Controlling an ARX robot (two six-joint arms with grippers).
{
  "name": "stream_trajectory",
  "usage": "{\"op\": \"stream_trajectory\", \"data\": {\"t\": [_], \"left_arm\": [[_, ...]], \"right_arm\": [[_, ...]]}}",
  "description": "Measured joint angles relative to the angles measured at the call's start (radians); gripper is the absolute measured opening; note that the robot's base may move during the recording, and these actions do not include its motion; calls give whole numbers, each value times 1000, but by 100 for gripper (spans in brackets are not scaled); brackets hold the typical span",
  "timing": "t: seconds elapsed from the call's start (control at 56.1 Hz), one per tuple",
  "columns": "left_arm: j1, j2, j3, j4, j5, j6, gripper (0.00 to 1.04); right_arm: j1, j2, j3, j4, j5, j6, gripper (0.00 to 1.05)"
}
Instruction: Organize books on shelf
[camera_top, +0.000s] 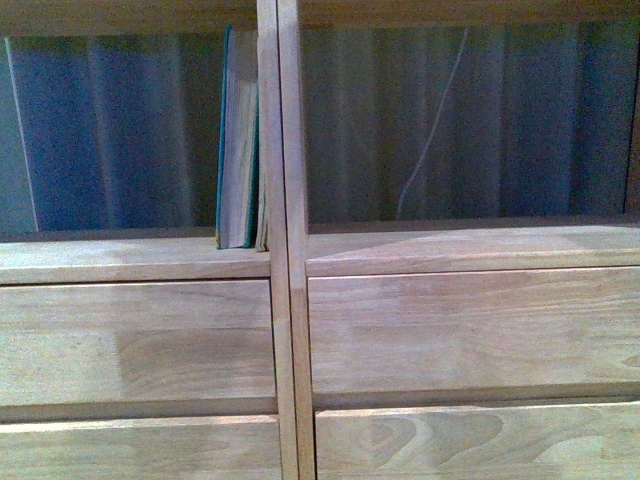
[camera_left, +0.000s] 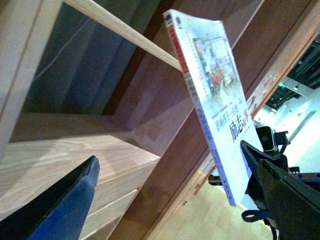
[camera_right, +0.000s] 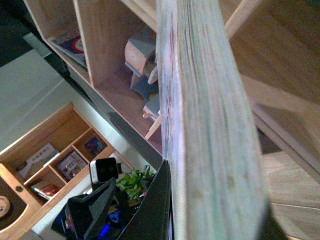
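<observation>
Books are sitting in two places. The teal book (camera_top: 238, 140) is standing upright in the left open compartment of the shelf (camera_top: 286, 330). It is pressing against the central post with its yellowed page edges facing out, above the drawer fronts (camera_top: 135, 340). A white cable (camera_top: 430, 130) is hanging behind the right compartment, in front of a dark curtain (camera_top: 120, 130). The white paperback (camera_left: 210, 90) is hanging tilted in the air near the shelf, its red-marked spine and lettered cover showing in the left wrist view. The right end effector (camera_right: 200, 195) is gripping it, a black finger (camera_right: 156, 210) lying flat against the cover; the opposite finger is lost in blur. The left end effector (camera_left: 169, 152) is holding nothing, its jaws standing wide, one of them just beside the paperback's lower end.
</observation>
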Motion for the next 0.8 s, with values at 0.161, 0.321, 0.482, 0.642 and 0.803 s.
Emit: {"op": "stream_trajectory", "data": {"t": [0.161, 0.321, 0.482, 0.642, 0.803], "left_arm": [[-40, -14, -43, 78, 16, -7, 98], [-81, -15, -66, 154, 59, -44, 98], [-134, -8, -63, 147, 55, -42, 98], [-170, 21, -46, 146, 33, -39, 98], [-209, 49, -23, 162, 11, -21, 98]], "right_arm": [[0, -31, -105, 66, -6, 9, 7], [15, -15, -115, 96, 0, 32, 7], [72, -15, -115, 121, 11, 34, 7], [166, -19, -115, 118, 16, 23, 7], [299, -48, -115, 89, 35, -28, 7]]}}
